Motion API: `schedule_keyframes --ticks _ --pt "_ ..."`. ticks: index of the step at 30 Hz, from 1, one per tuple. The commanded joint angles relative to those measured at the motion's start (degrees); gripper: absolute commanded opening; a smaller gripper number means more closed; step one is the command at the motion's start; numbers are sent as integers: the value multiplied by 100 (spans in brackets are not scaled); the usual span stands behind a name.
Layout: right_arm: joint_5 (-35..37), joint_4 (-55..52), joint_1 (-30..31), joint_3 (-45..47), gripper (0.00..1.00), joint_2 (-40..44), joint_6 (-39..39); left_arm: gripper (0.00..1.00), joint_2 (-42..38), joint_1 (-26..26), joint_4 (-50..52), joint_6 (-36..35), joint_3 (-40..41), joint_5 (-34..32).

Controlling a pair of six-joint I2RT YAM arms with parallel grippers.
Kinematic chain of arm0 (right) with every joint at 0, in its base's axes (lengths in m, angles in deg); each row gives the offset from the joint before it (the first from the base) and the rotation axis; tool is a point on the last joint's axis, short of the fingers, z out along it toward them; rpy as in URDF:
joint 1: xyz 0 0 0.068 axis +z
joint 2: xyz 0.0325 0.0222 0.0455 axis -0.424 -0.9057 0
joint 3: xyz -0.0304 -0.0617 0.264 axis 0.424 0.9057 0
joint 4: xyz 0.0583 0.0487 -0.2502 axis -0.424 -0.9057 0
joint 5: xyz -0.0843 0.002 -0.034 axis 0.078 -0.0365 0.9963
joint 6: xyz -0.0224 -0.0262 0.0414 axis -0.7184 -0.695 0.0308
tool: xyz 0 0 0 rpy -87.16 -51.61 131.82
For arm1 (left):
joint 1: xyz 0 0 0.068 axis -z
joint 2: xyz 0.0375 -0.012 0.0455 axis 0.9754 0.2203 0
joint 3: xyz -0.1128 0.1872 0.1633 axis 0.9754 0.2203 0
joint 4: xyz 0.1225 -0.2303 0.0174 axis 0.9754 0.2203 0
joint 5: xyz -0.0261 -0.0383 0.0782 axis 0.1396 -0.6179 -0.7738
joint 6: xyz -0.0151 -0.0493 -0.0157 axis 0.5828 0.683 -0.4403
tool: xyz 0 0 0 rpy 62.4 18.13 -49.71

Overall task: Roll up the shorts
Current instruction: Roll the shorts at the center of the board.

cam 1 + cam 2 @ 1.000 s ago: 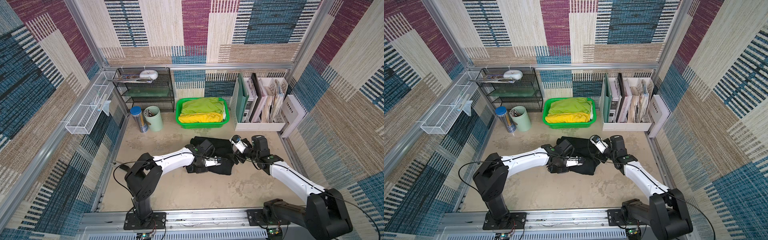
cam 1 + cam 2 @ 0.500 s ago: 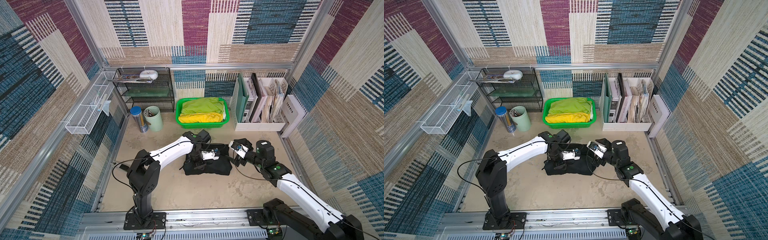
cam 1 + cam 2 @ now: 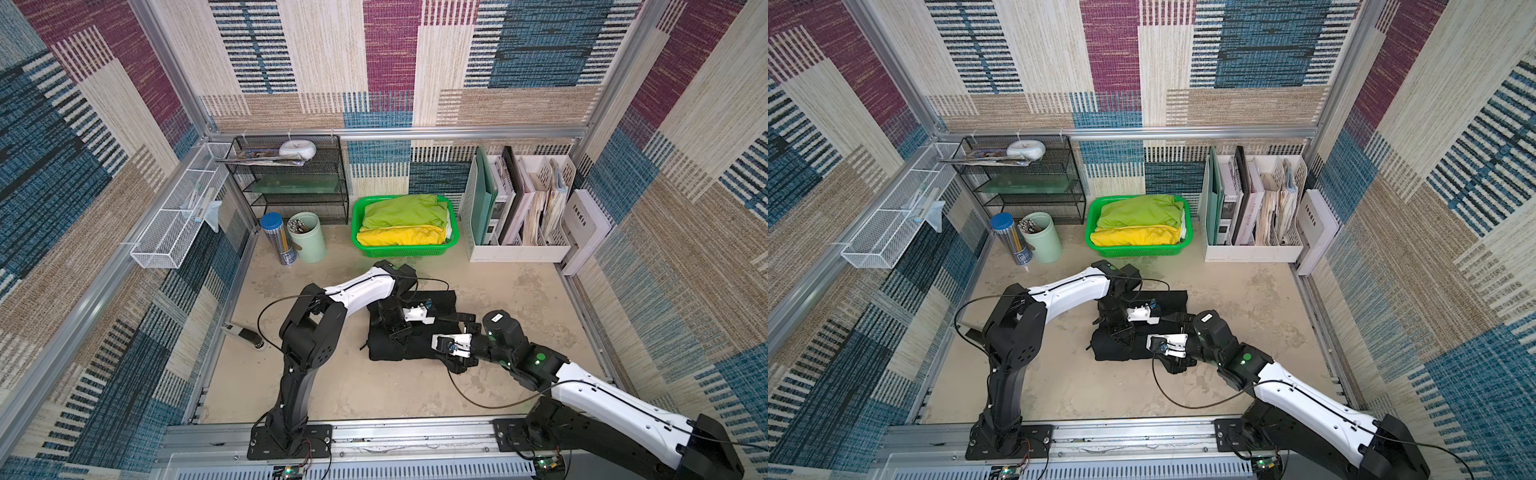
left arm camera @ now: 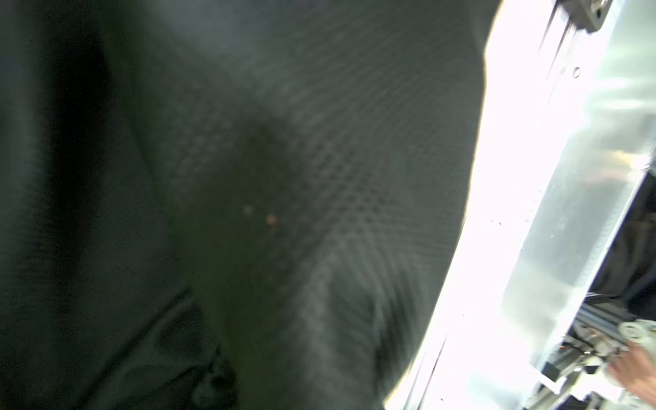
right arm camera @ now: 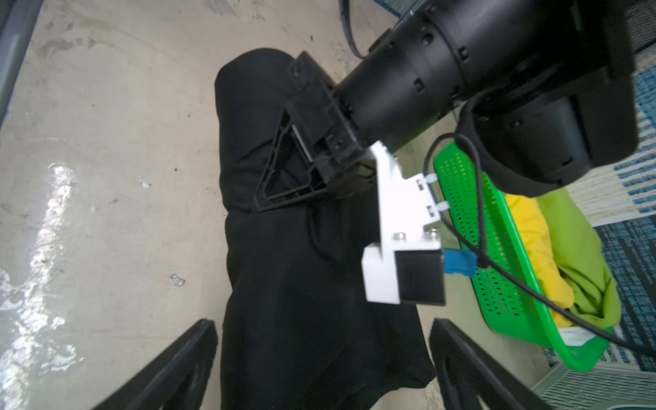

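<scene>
1. The only writing I can make out is on the white book (image 3: 582, 220) leaning beside the white file rack (image 3: 519, 249). It reads roughly "Inedia", though I can't vouch for every letter. The label on the blue-lidded jar (image 3: 277, 239) is too small for me to read.
2. My count is one pair of shorts (image 3: 415, 353), one green basket (image 3: 415, 251) holding two folded pieces, a lime cloth (image 3: 405, 212) over a yellow cloth (image 3: 399, 237), one mint cup (image 3: 307, 241), one black wire shelf (image 3: 291, 195) and one white wire tray (image 3: 174, 224).
3. The shorts lie as a folded black bundle mid-table (image 3: 332, 386), in front of the green basket.
4. My left claw (image 3: 398, 337) is pressed together on a fold of the shorts, and mesh fabric fills its wrist view.
5. My right claw (image 5: 321, 323) is spread wide, with one finger on either side of the bundle's end.
</scene>
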Motion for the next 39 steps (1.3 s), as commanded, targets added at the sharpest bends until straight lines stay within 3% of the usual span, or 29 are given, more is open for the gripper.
schedule_keyframes --ticks 1,5,14,19,23,30,34,37,38,39 --pt "452 439 199 131 98 -120 -147 8 235 -102 218 -110 -140 362" --pt "837 977 476 305 98 -523 -254 10 540 -125 374 -140 -352 368" --pt "888 1401 475 250 98 -1788 -248 17 668 -187 374 -166 -405 284" --pt "823 1608 462 139 92 -2433 -206 20 706 -214 369 -185 -416 315" --pt "490 1483 228 -69 79 -2709 -114 27 667 -214 370 -220 -351 296" --pt "8 1181 -39 -349 34 -3103 -142 36 636 -223 372 -272 -305 297" --pt "-158 976 -69 -408 2 -3199 -68 53 451 -232 157 -191 -205 168" --pt "-480 672 -151 -472 0 -3075 6 75 -56 -244 -183 -58 39 76" --pt "-557 607 -187 -476 0 -3004 18 98 -220 -256 -280 -29 121 99" --pt "-594 566 -216 -470 0 -2922 27 100 -420 -288 -367 8 207 121"
